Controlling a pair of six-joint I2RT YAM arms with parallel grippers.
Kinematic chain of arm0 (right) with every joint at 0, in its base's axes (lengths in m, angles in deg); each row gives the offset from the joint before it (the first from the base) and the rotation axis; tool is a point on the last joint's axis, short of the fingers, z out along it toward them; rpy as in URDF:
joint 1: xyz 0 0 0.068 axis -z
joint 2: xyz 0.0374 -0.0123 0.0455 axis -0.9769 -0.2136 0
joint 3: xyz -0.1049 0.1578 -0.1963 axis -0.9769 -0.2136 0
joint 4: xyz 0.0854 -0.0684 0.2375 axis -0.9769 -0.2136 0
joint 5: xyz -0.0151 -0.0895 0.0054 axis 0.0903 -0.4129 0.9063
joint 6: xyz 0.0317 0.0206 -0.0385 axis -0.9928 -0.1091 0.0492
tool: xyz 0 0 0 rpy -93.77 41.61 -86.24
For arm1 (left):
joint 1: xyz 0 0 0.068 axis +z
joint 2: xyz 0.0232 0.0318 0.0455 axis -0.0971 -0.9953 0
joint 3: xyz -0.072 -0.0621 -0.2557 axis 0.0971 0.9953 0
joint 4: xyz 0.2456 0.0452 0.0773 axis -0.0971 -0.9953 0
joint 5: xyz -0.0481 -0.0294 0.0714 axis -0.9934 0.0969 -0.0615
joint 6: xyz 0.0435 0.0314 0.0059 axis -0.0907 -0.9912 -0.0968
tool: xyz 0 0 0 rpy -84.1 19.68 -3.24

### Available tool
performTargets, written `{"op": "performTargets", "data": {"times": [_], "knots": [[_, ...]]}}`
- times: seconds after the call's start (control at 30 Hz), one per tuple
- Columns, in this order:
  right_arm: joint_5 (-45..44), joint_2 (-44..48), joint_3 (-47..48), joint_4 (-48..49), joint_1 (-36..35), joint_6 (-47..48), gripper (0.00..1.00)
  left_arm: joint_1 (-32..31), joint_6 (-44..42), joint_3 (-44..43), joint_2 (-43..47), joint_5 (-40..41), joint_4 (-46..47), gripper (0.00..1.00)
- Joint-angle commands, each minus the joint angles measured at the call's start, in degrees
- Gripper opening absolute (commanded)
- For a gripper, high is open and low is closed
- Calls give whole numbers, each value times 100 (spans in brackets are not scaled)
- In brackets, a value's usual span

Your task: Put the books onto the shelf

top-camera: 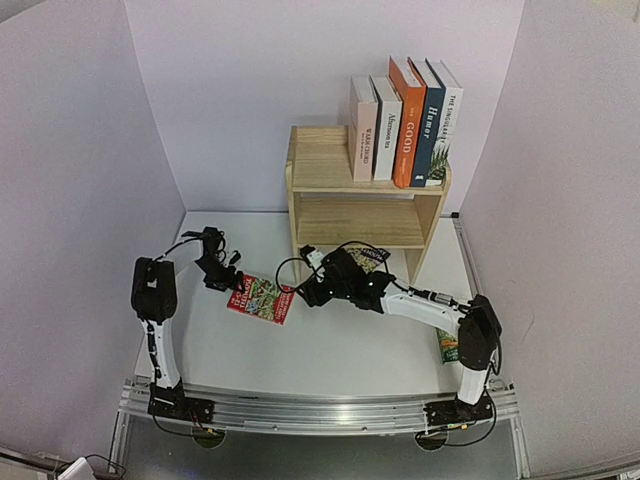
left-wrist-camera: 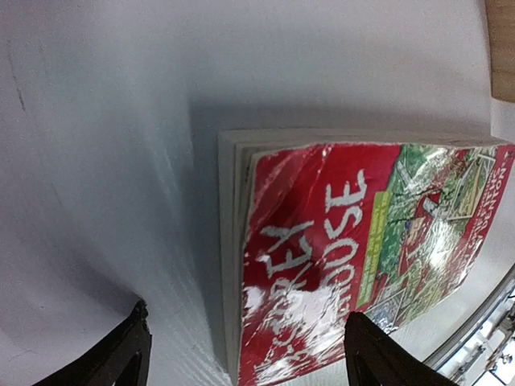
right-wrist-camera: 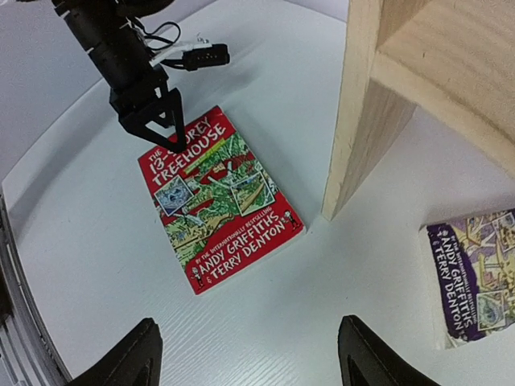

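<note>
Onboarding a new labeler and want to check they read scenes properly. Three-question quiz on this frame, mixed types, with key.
1. How many books stand upright on the shelf top tier?
2. True or false: the right gripper is clamped on the red book.
3. Which lies flat near the shelf's base? A purple book; B orange book; C white book.
Key: 1 five; 2 false, it lies flat, left gripper open at its edge; 3 A.
</note>
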Motion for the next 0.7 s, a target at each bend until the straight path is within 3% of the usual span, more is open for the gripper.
{"op": "performTargets", "data": {"times": [0.0,0.17,0.3,0.43,0.5,0.67], "knots": [[98,-366,-29,38,84,-722,73,-98,245,-130,-298,-315,44,76],[239,-869,102,46,89,-1063,73,-296,302,-59,-354,-557,15,65],[426,-1326,262,87,107,-1380,73,-323,485,-42,-400,-786,-9,50],[531,-1617,364,153,154,-1616,72,-328,332,-206,-625,-1387,-289,22],[578,-1673,368,181,159,-1618,72,-330,296,-378,-831,-1597,-574,2],[437,-1454,184,216,156,-1419,72,-329,296,-508,-1021,-2034,-789,0]]}}
